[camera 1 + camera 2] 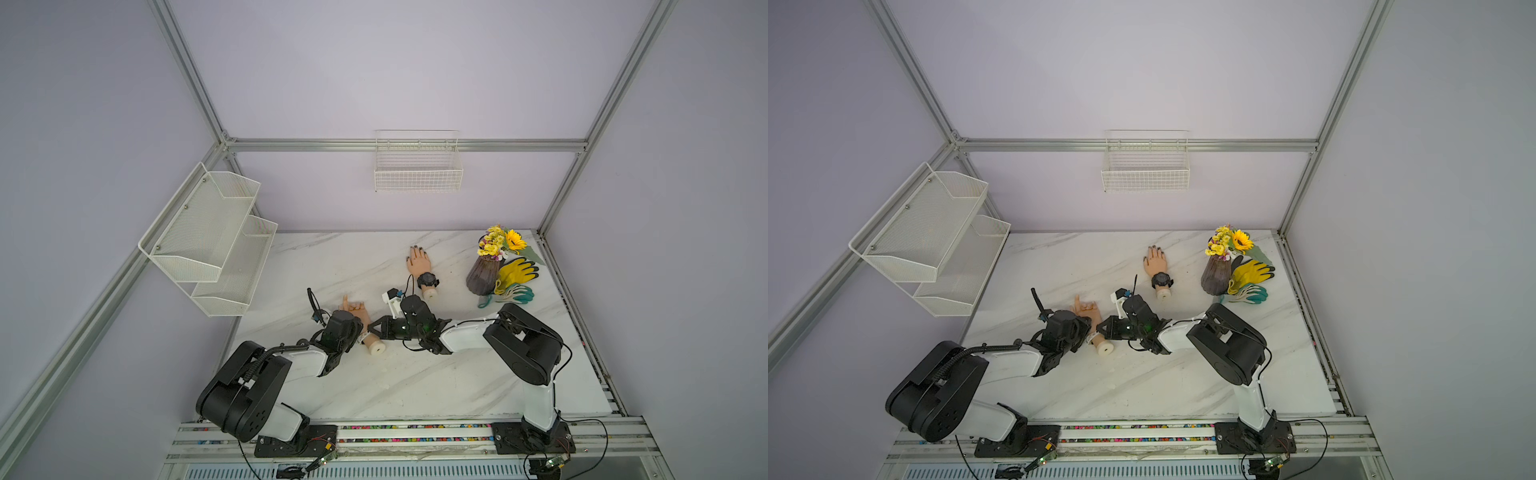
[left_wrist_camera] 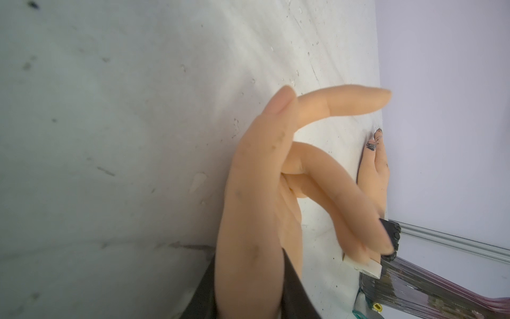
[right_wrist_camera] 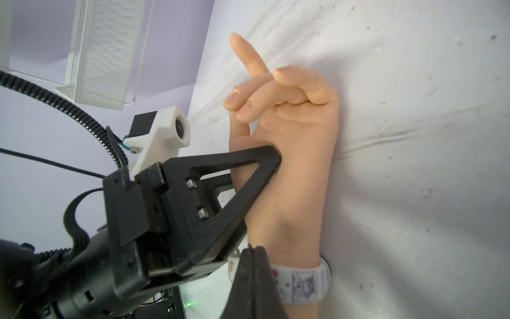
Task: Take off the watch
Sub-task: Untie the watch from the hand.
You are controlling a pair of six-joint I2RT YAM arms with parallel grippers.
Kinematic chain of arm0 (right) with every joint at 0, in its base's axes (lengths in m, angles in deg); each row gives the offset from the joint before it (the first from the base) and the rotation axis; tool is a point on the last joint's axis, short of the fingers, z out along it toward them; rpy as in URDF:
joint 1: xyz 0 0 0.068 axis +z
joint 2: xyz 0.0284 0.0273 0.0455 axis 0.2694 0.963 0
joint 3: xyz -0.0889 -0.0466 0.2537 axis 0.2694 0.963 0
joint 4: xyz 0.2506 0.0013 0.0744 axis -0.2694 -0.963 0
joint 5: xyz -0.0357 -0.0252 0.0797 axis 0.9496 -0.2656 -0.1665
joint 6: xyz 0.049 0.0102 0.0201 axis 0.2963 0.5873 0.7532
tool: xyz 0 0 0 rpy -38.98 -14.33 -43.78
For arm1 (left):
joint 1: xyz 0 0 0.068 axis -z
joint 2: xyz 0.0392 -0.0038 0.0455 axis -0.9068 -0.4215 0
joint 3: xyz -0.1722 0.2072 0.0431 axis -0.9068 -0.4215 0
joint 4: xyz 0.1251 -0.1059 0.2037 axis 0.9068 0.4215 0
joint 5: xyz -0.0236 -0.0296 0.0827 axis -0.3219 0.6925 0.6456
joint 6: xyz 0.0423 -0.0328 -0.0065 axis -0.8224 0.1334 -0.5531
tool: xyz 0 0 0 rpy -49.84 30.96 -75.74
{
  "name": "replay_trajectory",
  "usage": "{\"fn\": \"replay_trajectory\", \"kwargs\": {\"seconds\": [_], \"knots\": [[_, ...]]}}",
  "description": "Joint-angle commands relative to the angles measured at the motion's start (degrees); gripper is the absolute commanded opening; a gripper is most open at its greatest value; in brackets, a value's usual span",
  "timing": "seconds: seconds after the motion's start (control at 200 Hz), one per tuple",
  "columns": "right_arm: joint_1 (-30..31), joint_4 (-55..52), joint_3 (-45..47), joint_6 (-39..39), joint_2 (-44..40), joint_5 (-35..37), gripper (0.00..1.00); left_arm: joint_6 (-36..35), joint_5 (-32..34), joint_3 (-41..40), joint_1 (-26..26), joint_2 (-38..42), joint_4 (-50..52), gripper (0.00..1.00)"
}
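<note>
The left pincer (image 3: 259,168) clamps the palm of the beige mannequin hand (image 3: 298,165) lying mid-way along the white marble surface (image 3: 414,138). The right pincer (image 3: 252,254) is pinched together on the strap of its white cartoon-print wristwatch (image 3: 300,279).

The left gripper (image 3: 254,171) clamped the mannequin hand (image 3: 298,165) on the table (image 3: 414,138); the right gripper (image 3: 252,251), tips closed, touched its white watch (image 3: 306,279).

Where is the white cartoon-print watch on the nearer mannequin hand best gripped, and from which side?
Probably the strap tab of the white cartoon-print watch, on the wrist's upper side, from above: the tan mannequin hand lies on the marble table, so the band's underside is pinned and only that tab stands free.
</note>
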Motion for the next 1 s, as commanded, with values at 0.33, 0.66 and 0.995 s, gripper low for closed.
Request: {"fn": "replay_trajectory", "kwargs": {"seconds": [0.33, 0.66, 0.995], "knots": [[7.2, -9.7, -4.2, -7.6, -2.3, 4.7, 0.00, 0.2, 7.0, 0.5, 0.3, -2.9, 14.3, 0.00], [10.4, -11.1, -4.4, -14.1, -5.3, 9.2, 0.00, 1.1, 7.4, 1.4, 0.2, -5.3, 15.6, 0.00], [13.9, -2.7, -0.1, -17.7, -9.1, 6.2, 0.00, 1.7, 8.0, 1.3, 0.0, -6.2, 15.7, 0.00]]}}
